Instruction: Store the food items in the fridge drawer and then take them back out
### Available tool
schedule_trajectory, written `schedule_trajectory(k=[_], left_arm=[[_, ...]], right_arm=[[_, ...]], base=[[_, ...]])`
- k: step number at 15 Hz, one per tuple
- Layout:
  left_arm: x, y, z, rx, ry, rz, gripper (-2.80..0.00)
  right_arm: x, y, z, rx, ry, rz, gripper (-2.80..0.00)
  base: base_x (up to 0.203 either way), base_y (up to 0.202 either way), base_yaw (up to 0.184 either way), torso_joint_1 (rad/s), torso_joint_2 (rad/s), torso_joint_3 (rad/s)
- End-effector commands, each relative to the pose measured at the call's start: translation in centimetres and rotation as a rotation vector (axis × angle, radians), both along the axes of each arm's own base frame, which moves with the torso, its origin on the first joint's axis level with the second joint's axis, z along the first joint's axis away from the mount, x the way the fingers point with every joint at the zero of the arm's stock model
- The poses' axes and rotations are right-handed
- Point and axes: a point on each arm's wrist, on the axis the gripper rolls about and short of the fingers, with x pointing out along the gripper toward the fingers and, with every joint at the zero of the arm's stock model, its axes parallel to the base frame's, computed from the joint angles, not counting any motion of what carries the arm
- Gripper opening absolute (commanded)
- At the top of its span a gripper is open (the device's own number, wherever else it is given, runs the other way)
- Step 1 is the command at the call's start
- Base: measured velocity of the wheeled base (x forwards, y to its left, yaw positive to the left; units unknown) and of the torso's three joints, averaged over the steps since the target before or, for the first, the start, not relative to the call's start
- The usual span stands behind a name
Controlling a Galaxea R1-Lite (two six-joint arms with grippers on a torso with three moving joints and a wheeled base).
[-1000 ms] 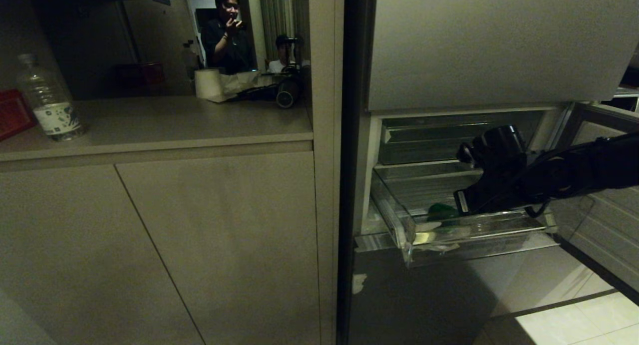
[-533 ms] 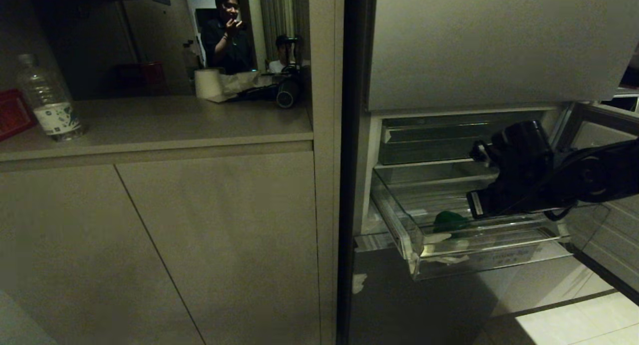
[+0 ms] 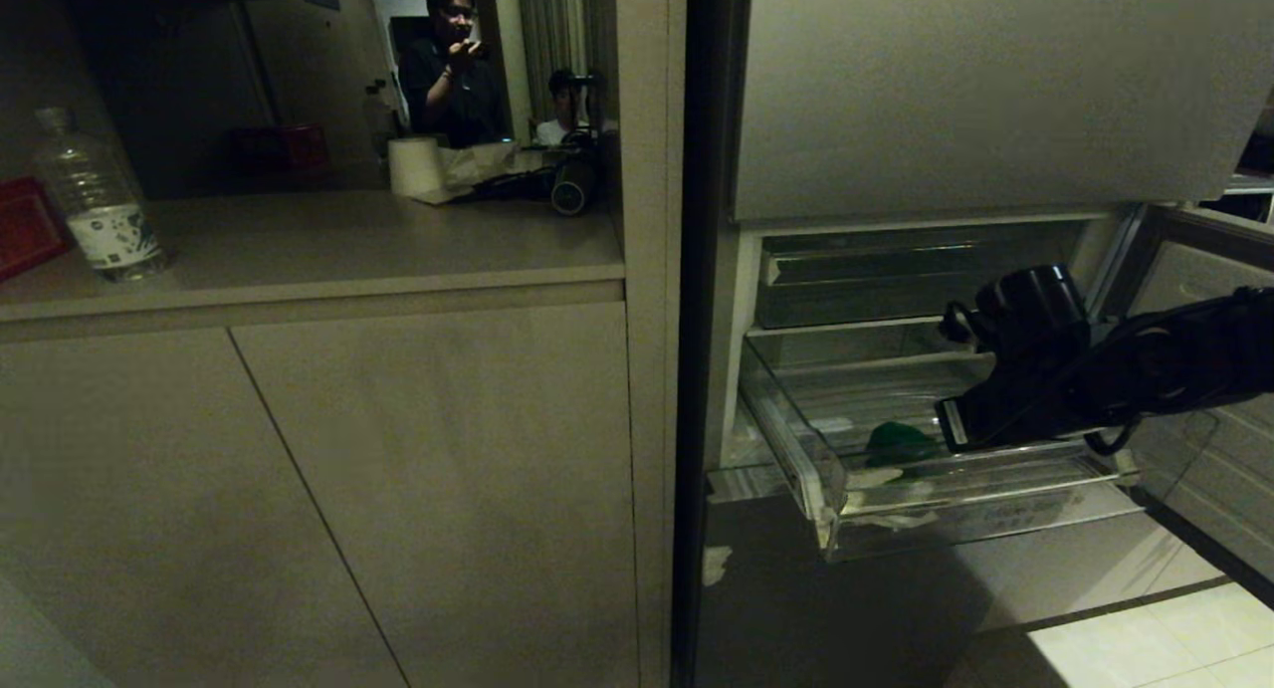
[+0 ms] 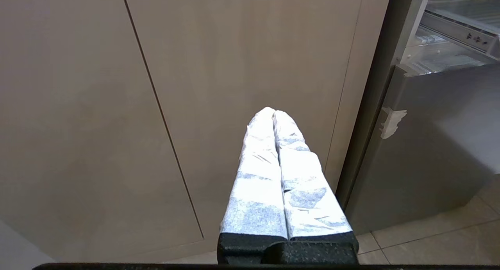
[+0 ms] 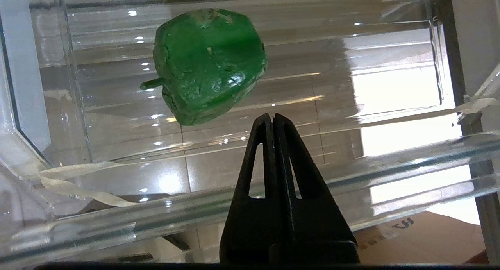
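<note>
Here the right gripper (image 5: pixel 272 119) is hanging with its black fingers (image 5: pixel 258 152) pressed together and nothing between them, tips poised just over the inside of the fridge drawer (image 5: pixel 250 207), a little behind its front lip; the green pepper (image 5: pixel 207 63) is lying on the ribbed floor just beyond the fingertips, apart from them, toward the drawer's left wall; it is lying on its side, its short stem pointing at that left wall, so its long axis is running along the drawer's width, parallel to the front lip. Compared with a second ago, the drawer is standing further out of the fridge, its front lip having come forward and lower in the head view, and the right arm has shifted with it toward the right; the pepper is sitting at much the same spot on the floor. The pepper is looking glossy, deep green, lumpy and blocky, with pale scuffs near its top. The drawer (image 3: pixel 955 514) is showing as clear plastic with a tall transparent front lip, pulled out beneath a darker flat drawer (image 3: pixel 866 280); the right gripper (image 3: pixel 951 424) is reaching in from the right edge. The left gripper (image 4: pixel 273 113), fingers wrapped in pale covering and closed together, is idling in front of the cabinet door (image 4: pixel 242 47).
</note>
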Motion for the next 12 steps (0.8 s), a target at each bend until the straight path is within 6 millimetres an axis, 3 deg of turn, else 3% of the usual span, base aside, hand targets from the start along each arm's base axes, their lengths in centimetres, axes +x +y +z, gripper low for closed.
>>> schedule_trajectory(k=[1, 8, 10, 12], left_arm=[[0.0, 0.0, 0.0, 0.0, 0.001, 0.0, -2.8], [0.0, 0.0, 0.0, 0.0, 0.002, 0.0, -2.8], [0.0, 0.0, 0.0, 0.0, 0.0, 0.0, -2.8], [0.0, 0.0, 0.0, 0.0, 0.002, 0.0, -2.8]], right_arm=[[-1.1, -0.4, 0.2, 0.005, 0.011, -0.001, -2.8], [-2.6, -0.5, 2.1, 0.023, -0.068, 0.009, -2.8], [-2.7, -0.5, 3.6, 0.04, -0.178, 0.009, -2.8], [-4.3, -0.7, 4.9, 0.055, -0.239, 0.023, -2.8]], base=[[0.0, 0.0, 0.0, 0.0, 0.0, 0.0], [0.0, 0.0, 0.0, 0.0, 0.0, 0.0], [0.0, 0.0, 0.0, 0.0, 0.0, 0.0], [0.0, 0.0, 0.0, 0.0, 0.0, 0.0]])
